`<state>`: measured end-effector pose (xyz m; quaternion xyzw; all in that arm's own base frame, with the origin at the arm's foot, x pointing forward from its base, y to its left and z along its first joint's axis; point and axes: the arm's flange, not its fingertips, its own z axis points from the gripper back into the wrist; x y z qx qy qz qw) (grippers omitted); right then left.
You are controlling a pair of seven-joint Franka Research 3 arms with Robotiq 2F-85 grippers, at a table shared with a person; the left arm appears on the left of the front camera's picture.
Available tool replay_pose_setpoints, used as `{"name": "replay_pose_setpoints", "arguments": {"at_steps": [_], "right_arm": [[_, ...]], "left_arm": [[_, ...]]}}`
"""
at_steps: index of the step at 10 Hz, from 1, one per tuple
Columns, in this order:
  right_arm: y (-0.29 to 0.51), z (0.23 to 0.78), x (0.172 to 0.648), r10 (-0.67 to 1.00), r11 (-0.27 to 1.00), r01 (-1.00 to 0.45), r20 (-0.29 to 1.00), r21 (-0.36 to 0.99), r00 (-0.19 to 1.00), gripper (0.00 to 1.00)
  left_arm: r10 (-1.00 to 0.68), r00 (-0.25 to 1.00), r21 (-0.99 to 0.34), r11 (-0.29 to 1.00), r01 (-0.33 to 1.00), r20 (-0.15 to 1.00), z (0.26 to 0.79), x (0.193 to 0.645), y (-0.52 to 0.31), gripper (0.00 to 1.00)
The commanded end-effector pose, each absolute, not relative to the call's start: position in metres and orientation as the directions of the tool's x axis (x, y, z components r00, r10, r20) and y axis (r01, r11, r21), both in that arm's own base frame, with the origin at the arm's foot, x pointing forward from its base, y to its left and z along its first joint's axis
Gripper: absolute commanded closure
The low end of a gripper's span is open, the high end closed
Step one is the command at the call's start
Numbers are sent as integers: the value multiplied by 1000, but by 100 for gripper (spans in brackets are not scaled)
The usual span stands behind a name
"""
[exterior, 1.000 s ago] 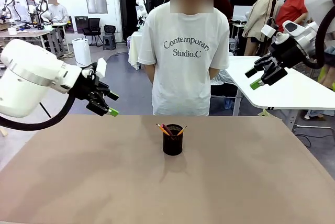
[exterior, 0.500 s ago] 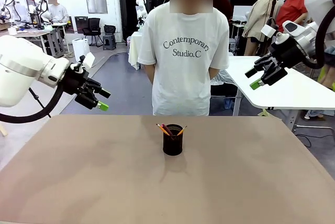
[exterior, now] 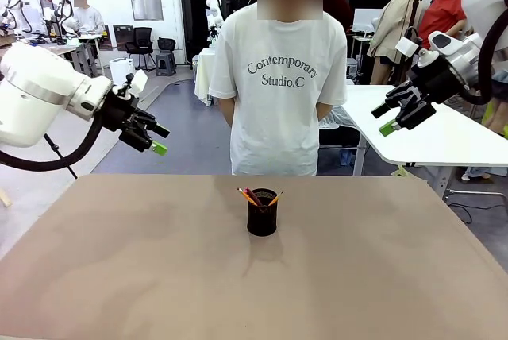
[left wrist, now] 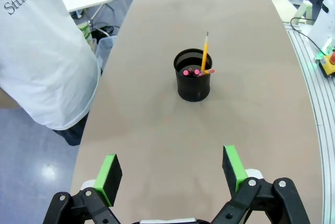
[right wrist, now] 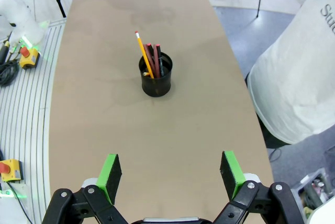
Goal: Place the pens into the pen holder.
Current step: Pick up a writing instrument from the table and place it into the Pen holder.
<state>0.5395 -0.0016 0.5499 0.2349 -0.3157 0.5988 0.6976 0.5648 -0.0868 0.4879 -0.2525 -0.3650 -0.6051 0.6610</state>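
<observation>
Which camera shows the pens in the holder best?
The right wrist view: the pens stand apart, pencil and two darker ones, in the holder. The left wrist view shows the pencil and end caps bunched together; the front view shows just small tips above the rim.

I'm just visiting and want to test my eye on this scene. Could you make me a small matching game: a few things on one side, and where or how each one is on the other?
Things:
1. pens
2. pen holder
3. left end effector
4. person

Places or states:
A. standing at the table's far side
B. raised above the table's left side, jaws open
C. upright near the middle of the table
D. standing inside the black mesh cup

Pairs: 1-D, 2-C, 3-B, 4-A
</observation>
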Motion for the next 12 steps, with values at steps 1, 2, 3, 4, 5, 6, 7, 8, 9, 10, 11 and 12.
{"name": "replay_pose_setpoints", "arguments": {"at_steps": [1, 2, 3, 4, 5, 6, 7, 8, 9, 10, 11, 12], "right_arm": [[-1, 553, 536, 683, 183, -983, 723, -35, 101, 0], [-1, 553, 536, 683, 183, -983, 723, -35, 101, 0], [-1, 553, 536, 683, 183, -983, 723, -35, 101, 0], [-1, 553, 536, 683, 183, -983, 723, -35, 101, 0], [-1, 553, 536, 683, 183, -983, 723, -35, 101, 0], [-1, 553, 536, 683, 183, -983, 723, -35, 101, 0], [-1, 553, 536, 683, 183, -983, 723, -35, 101, 0], [-1, 553, 536, 683, 183, -983, 723, -35, 101, 0], [-1, 553, 536, 683, 183, -983, 723, -35, 101, 0], [-1, 553, 536, 683, 183, -983, 723, -35, 101, 0], [-1, 553, 536, 683, 183, -983, 723, -35, 101, 0], [-1, 553, 536, 683, 183, -983, 723, -35, 101, 0]], "left_arm": [[-617, 7, 102, 141, 985, 787, 484, 561, -86, 0], [-617, 7, 102, 141, 985, 787, 484, 561, -86, 0], [-617, 7, 102, 141, 985, 787, 484, 561, -86, 0], [-617, 7, 102, 141, 985, 787, 484, 561, -86, 0], [-617, 7, 102, 141, 985, 787, 484, 561, -86, 0], [-617, 7, 102, 141, 985, 787, 484, 561, -86, 0], [-617, 7, 102, 141, 985, 787, 484, 561, -86, 0], [-617, 7, 102, 141, 985, 787, 484, 561, -86, 0], [-617, 7, 102, 141, 985, 787, 484, 561, -86, 0], [-617, 7, 102, 141, 985, 787, 484, 561, -86, 0], [-617, 7, 102, 141, 985, 787, 484, 561, -86, 0], [-617, 7, 102, 141, 985, 787, 484, 561, -86, 0]]}}
